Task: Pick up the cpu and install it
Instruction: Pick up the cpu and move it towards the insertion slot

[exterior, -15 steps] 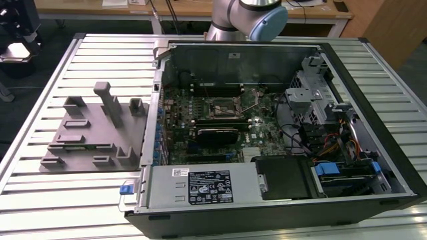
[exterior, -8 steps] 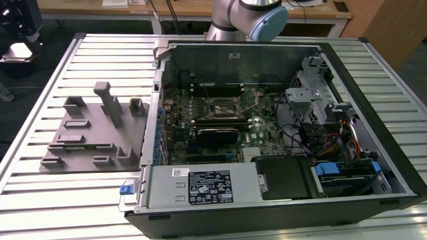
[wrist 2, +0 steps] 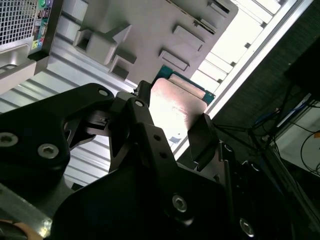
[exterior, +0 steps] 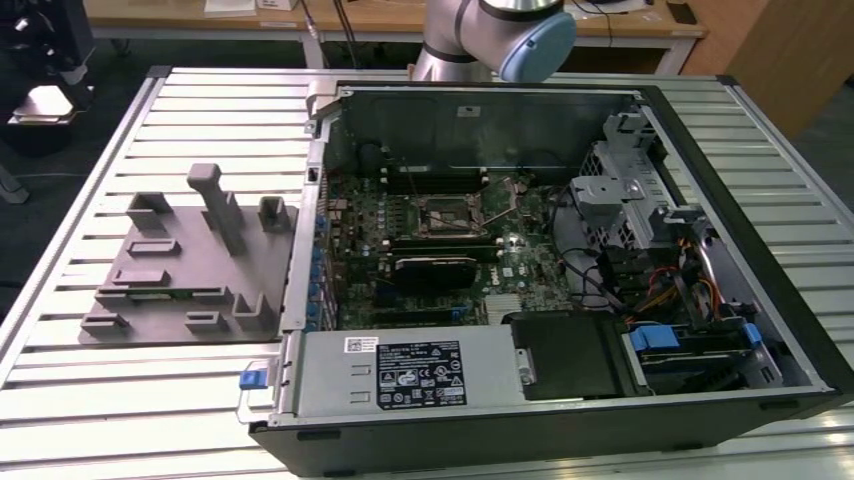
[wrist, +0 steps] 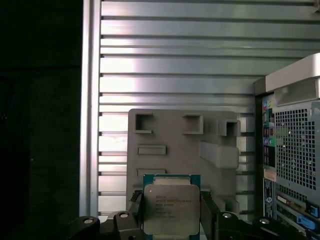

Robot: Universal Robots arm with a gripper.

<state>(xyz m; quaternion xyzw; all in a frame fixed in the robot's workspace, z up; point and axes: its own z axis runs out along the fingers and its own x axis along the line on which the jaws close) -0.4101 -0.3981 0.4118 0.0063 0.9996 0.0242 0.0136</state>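
The cpu (wrist: 171, 200), a flat square chip with a silver top and a thin green border, sits between the two black fingers (wrist: 136, 209) of my gripper (wrist: 171, 215), which is shut on it. In the second wrist view the cpu (wrist 2: 176, 100) shows clamped by its edges in the gripper (wrist 2: 172, 125). It hangs well above the grey moulded fixture (wrist: 175, 135) on the slatted table. The motherboard's dark metal-framed socket (exterior: 447, 213) lies inside the open computer case (exterior: 767, 340). The arm (exterior: 497, 38) rises behind the case at the far side.
The grey fixture (exterior: 187, 262) with upright posts stands on the slatted metal table (exterior: 214, 110) at the exterior view's left of the case. Inside the case are a grey power supply (exterior: 400, 372), drive cages (exterior: 627, 200) and cables. The case's perforated rear panel (wrist: 295, 150) is beside the fixture.
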